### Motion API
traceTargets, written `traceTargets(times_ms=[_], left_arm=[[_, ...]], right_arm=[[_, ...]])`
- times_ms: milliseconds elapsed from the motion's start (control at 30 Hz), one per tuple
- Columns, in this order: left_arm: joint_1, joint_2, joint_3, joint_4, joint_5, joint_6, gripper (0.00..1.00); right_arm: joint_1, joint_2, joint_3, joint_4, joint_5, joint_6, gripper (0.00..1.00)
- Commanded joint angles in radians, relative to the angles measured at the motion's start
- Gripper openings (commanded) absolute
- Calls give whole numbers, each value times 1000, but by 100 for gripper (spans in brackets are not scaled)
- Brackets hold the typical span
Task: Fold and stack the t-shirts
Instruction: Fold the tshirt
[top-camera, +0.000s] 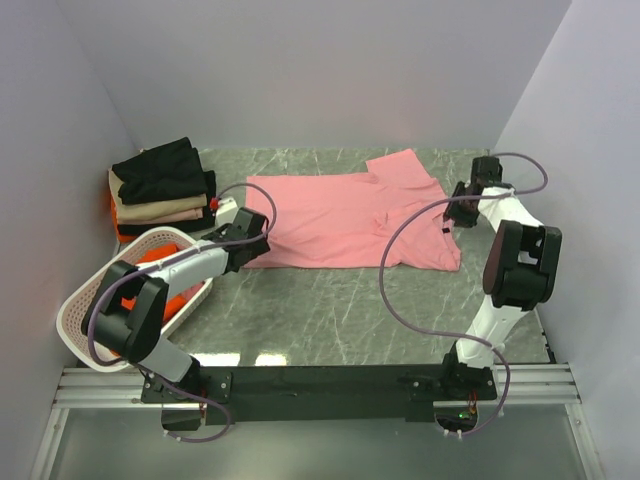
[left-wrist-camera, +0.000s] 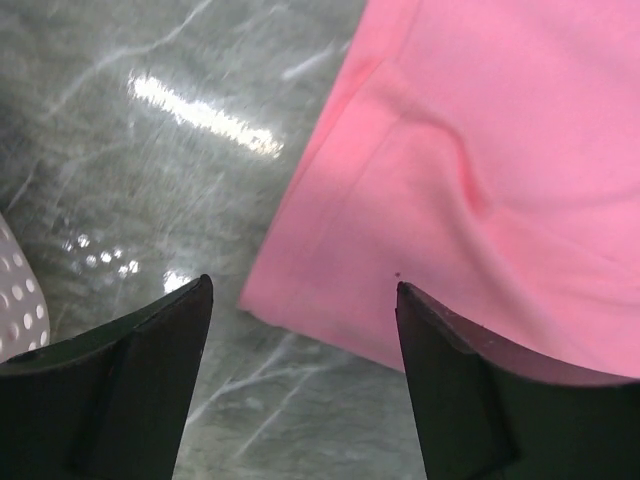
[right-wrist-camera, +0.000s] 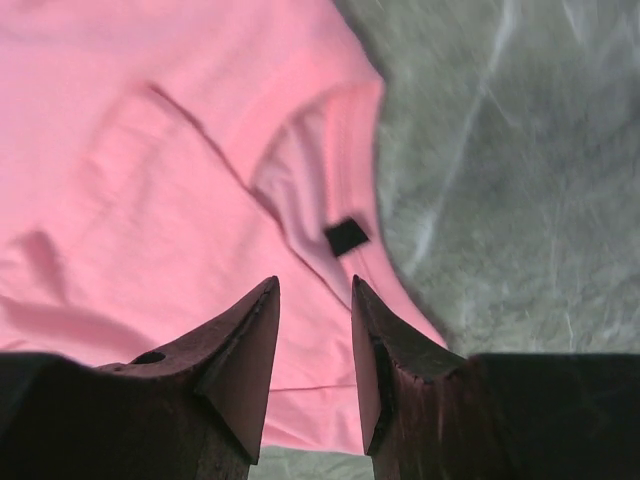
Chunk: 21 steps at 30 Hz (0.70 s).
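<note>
Spread flat on the far middle of the counter (top-camera: 330, 320): the pink t-shirt (top-camera: 350, 225), well apart from neither arm. Directly under the left end effector (left-wrist-camera: 302, 290), released with jaws wide and empty, the shirt's near left corner, one finger over bare marble and the other over cloth. Just above the shirt's right edge, beside the black tag (right-wrist-camera: 346, 236), the right end effector (right-wrist-camera: 315, 285), unclenched at a narrow gap, gripping nothing.
</note>
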Motion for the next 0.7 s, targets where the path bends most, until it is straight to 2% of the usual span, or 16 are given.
traceTargets(times_ms=[0, 300, 433, 667], left_arm=[[-4, -41, 67, -29, -23, 36, 80], [-4, 63, 173, 37, 53, 65, 84], [-4, 117, 204, 77, 96, 64, 89], [11, 187, 239, 100, 101, 61, 94]], right_arm=[[36, 29, 129, -15, -18, -41, 42], [91, 180, 317, -89, -67, -92, 42], [123, 247, 357, -115, -55, -104, 42], [136, 272, 372, -116, -42, -102, 41]])
